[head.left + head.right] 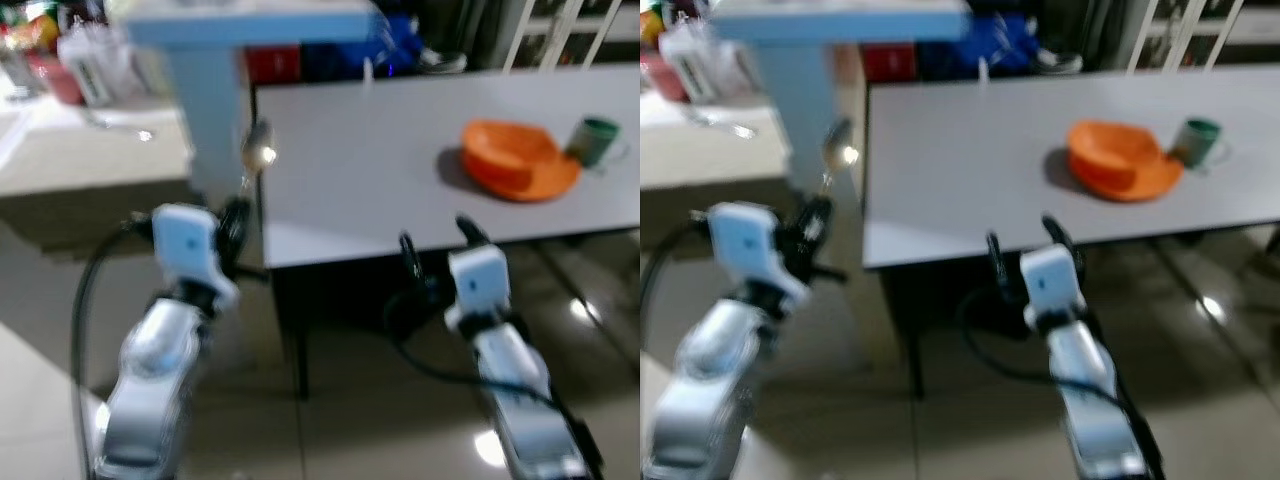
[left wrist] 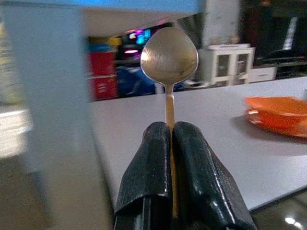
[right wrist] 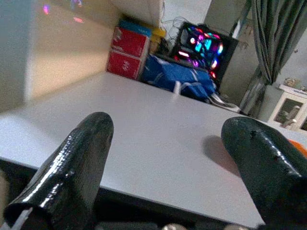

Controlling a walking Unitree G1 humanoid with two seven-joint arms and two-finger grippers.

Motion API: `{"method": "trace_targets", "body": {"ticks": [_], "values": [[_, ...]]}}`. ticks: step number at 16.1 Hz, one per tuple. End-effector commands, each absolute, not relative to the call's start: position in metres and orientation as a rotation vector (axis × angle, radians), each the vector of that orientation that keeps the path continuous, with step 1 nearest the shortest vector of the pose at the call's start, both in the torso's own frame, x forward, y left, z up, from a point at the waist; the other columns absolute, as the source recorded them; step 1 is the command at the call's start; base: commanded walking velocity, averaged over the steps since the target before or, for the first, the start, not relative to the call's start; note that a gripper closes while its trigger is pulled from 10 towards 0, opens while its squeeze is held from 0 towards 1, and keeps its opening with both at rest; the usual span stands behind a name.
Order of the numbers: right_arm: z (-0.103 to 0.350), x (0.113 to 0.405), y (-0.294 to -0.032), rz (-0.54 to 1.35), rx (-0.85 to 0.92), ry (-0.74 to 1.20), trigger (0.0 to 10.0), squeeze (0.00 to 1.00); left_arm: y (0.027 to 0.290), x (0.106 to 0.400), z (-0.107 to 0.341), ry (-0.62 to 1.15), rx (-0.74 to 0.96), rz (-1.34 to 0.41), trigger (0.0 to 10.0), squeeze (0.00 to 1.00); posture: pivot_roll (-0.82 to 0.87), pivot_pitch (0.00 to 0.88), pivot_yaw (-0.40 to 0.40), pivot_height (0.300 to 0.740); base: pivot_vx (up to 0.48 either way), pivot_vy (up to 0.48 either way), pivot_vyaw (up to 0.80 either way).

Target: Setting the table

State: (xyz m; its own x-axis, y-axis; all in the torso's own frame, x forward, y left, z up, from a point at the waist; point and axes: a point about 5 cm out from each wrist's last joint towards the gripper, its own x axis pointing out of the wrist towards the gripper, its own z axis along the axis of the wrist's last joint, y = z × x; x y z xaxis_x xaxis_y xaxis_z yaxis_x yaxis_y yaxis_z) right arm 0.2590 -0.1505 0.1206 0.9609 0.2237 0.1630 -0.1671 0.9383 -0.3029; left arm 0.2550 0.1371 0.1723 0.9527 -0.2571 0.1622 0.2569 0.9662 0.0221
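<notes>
Left gripper (image 2: 170,139) pinching spoon (image 2: 169,57) upright, right gripper (image 3: 172,158) gaping empty — carrying it toward table (image 1: 380,170); next, laying it beside orange plate (image 1: 515,160).

A grey table (image 1: 400,170) stands on a glossy tiled floor (image 1: 330,430) with bright light reflections. A pale blue column (image 1: 210,110) rises at its left. Red boxes (image 3: 128,50), a blue bag (image 3: 180,79) and white shelving (image 2: 235,64) lie far behind.

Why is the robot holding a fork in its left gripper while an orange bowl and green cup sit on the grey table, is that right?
Not a fork: the left wrist view shows the left gripper shut on a spoon. The orange bowl and green cup do sit on the grey table.
</notes>
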Motion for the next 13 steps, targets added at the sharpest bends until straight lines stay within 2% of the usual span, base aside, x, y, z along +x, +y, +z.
{"method": "trace_targets", "body": {"ticks": [1,7,8,11,13], "values": [[0.125,0.26,-0.147,0.202,-0.279,-0.222,10.0,0.0,0.142,0.258,0.178,-0.183,0.029,-0.241,0.0,0.0,-0.07,0.0,0.058,0.74,0.307,-0.364,0.0],[0.126,0.259,-0.145,0.21,-0.272,-0.228,10.0,0.0,0.141,0.265,0.176,-0.161,0.02,-0.202,0.0,0.0,-0.07,0.0,0.062,0.74,0.386,-0.277,0.0],[0.126,0.259,-0.144,0.21,-0.282,-0.229,10.0,0.0,0.14,0.266,0.175,-0.158,0.017,-0.199,0.0,0.0,-0.08,0.0,0.063,0.74,0.42,0.0,0.0],[0.126,0.259,-0.144,0.211,-0.273,-0.229,10.0,0.0,0.138,0.268,0.176,-0.16,0.022,-0.197,0.0,0.0,-0.08,0.0,0.063,0.74,0.424,0.0,0.73],[0.127,0.259,-0.144,0.202,-0.271,-0.232,10.0,0.0,0.137,0.268,0.176,-0.161,0.026,-0.202,0.0,0.0,-0.08,0.0,0.065,0.74,0.424,0.0,0.0]]}}
